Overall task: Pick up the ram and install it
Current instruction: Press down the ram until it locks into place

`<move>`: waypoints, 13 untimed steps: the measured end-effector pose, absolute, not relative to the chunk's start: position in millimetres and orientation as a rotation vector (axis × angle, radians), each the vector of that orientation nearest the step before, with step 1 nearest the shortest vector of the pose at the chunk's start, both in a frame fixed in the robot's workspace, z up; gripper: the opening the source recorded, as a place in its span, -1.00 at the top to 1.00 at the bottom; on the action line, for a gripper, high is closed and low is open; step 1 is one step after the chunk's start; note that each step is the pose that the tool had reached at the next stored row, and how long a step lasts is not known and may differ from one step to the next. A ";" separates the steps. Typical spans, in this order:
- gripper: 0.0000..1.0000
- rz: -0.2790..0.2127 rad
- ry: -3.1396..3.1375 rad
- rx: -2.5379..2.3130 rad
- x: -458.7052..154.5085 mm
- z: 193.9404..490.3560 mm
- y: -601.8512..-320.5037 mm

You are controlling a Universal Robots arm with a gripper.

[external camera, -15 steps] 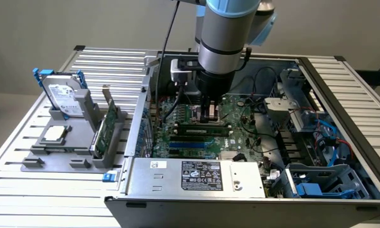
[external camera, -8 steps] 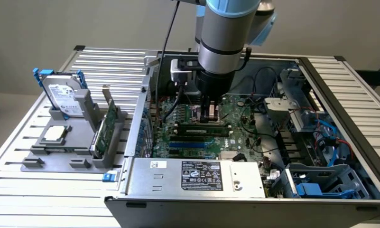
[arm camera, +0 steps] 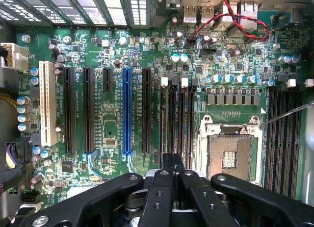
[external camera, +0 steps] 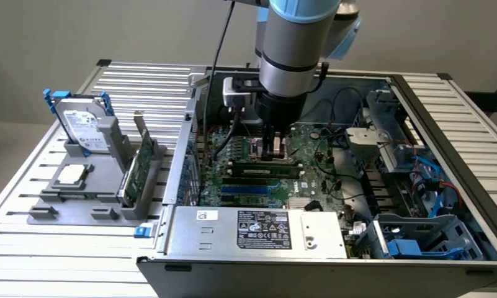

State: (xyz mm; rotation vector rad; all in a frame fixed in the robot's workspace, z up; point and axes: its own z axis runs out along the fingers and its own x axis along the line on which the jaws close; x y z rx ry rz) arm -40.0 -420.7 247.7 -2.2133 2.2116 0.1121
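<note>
The ram is a long thin green stick standing on edge along the memory slots of the motherboard inside the open computer case. My gripper comes straight down onto the stick's upper edge, near its middle. In the wrist view the black fingers meet at my gripper's tip, directly over the row of black memory slots beside the CPU socket. The fingers are shut on nothing, above the stick, which is edge-on beneath them.
A grey fixture at the exterior view's left holds a silver hard drive with blue rails, a green expansion card and a square chip. The power supply sits at the case front. Cables fill its right side.
</note>
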 end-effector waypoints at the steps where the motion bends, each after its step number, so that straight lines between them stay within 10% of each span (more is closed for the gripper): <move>1: 0.79 0.112 2.212 -2.213 -40.4 246.5 -420.7; 13: 0.79 0.112 2.211 -2.214 -44.2 236.1 -420.6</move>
